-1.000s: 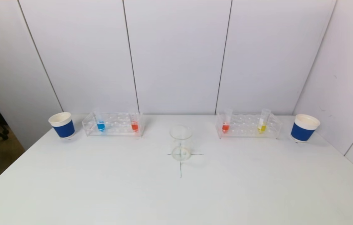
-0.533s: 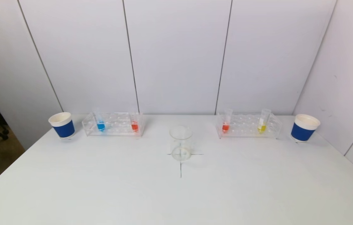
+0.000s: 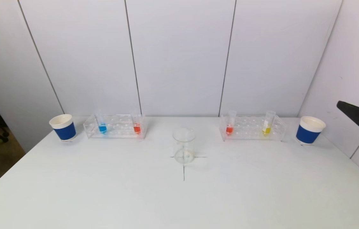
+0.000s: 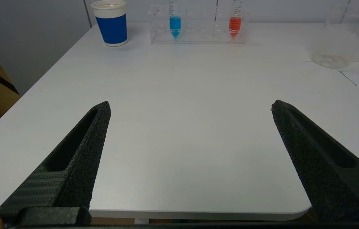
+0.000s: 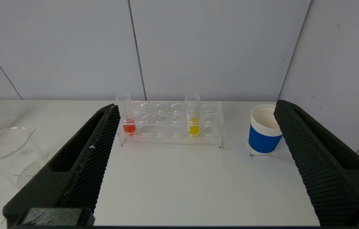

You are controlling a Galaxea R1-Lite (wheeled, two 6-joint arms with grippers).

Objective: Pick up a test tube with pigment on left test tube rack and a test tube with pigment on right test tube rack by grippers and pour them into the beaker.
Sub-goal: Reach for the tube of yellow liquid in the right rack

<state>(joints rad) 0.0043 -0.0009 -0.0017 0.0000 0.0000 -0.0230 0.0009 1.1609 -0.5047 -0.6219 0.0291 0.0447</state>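
Claws first, nearest the robot: the left gripper (image 4: 190, 106) hangs spread and empty over the near table edge, and the right gripper (image 5: 195, 106), likewise spread wide with nothing between its fingers, is raised at the right side. Farther in, the beaker (image 3: 184, 145) stands mid-table on a marked cross. Farthest, by the back wall, the tubes stand upright: the left rack (image 3: 115, 126) with a blue tube (image 3: 102, 125) and a red tube (image 3: 137, 126), the right rack (image 3: 252, 127) with an orange tube (image 3: 229, 124) and a yellow tube (image 3: 267, 123), dead ahead of the right claw, which looks nearer its rack.
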